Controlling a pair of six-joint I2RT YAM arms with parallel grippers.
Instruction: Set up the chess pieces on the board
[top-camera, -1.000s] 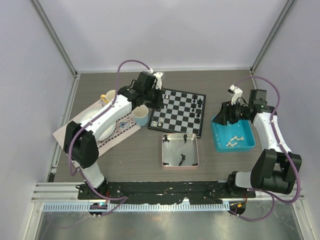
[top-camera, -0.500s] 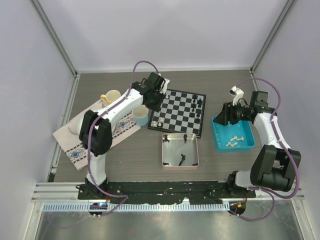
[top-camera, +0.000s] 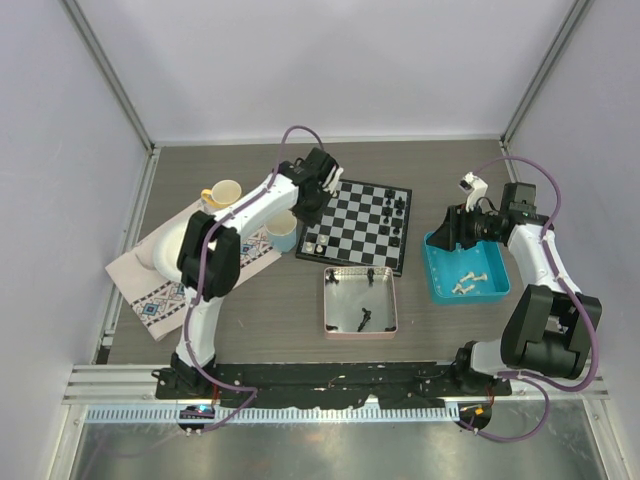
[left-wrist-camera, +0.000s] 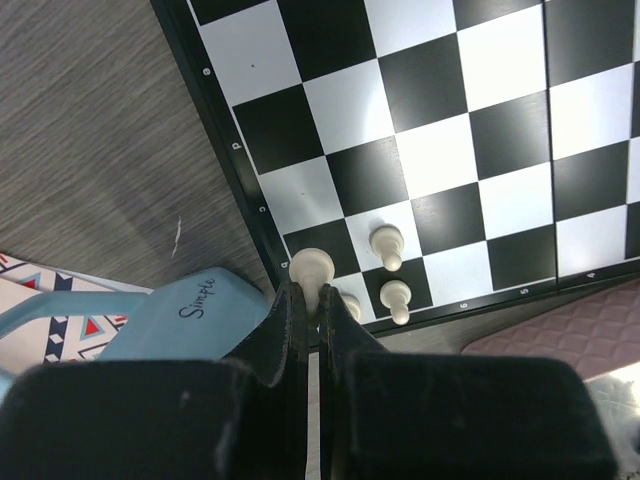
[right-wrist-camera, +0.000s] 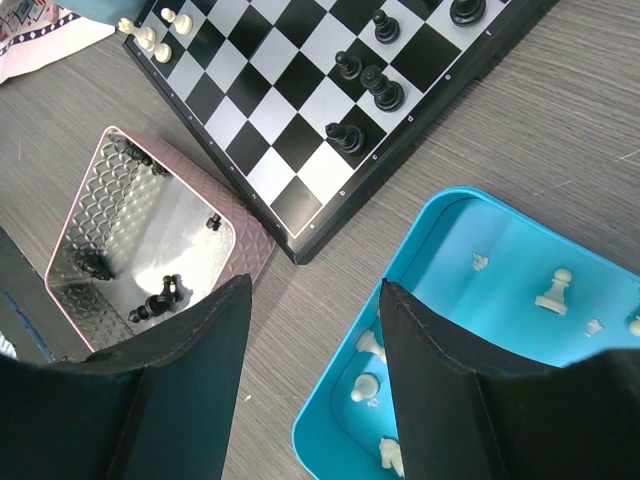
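Moved since a second ago: my left arm (top-camera: 250, 206), swung rightward; left gripper (left-wrist-camera: 308, 292) pinching an off-white pawn (left-wrist-camera: 311, 266) at the board's (left-wrist-camera: 450, 150) corner beside other pawns (left-wrist-camera: 387, 246); right gripper (right-wrist-camera: 312, 290) spread above blue tray (right-wrist-camera: 450, 322).

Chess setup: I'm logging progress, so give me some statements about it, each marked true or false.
The left jaws are shut on a white piece. True.
Everything in the blue tray is black. False: white chessmen lie in it.
Black pieces stand on the board. True.
The right jaws grip a piece. False: they stand open and empty.
The pink tray is empty. False: black chessmen lie in it.
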